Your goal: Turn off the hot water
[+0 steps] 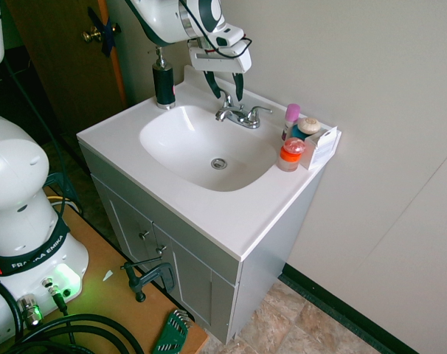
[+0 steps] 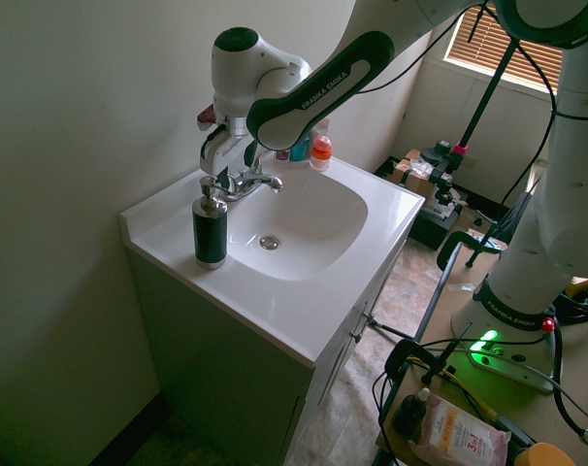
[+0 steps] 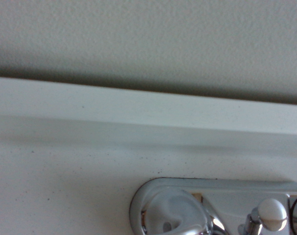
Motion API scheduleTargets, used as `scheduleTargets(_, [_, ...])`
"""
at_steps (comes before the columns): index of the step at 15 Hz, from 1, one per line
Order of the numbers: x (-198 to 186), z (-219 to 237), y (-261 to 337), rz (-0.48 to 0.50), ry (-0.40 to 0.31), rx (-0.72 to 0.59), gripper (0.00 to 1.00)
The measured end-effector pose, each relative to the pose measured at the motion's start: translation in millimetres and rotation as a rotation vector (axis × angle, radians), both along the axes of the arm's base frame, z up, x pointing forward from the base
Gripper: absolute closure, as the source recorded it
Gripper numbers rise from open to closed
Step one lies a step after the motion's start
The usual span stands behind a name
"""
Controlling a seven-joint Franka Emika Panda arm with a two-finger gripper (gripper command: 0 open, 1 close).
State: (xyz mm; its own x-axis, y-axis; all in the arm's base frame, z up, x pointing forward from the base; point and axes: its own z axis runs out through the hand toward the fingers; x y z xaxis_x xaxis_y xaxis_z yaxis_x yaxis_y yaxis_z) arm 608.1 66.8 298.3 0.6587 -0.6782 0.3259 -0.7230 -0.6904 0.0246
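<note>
A low chrome faucet (image 1: 242, 116) sits at the back of the white sink (image 1: 209, 147). Its left lever handle, the hot water (image 1: 226, 101), stands just under my gripper (image 1: 225, 93). The gripper is open, pointing down, with its two dark fingers (image 1: 212, 83) apart on either side of the handle's top and not closed on it. The right lever (image 1: 259, 110) sticks out toward the bottles. In the second exterior view the gripper (image 2: 223, 163) hangs over the faucet (image 2: 252, 181) near the wall. The wrist view shows the hot water handle's base (image 3: 168, 218) and a small knob (image 3: 272, 211).
A black pump bottle (image 1: 163, 81) with a silver top stands left of the faucet, close to the gripper. Several small bottles and a white box (image 1: 305, 140) crowd the sink's right corner. The wall and backsplash (image 3: 148, 112) are right behind the faucet.
</note>
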Motion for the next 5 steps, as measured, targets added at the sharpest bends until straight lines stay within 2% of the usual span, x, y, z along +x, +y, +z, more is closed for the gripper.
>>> scheduleTargets(2, [-26.0,10.9,-9.8,-0.004,-0.005,0.017,0.0])
scheduleTargets(5, [-83.9,31.0,-32.4,-0.007,0.041,0.059,0.0])
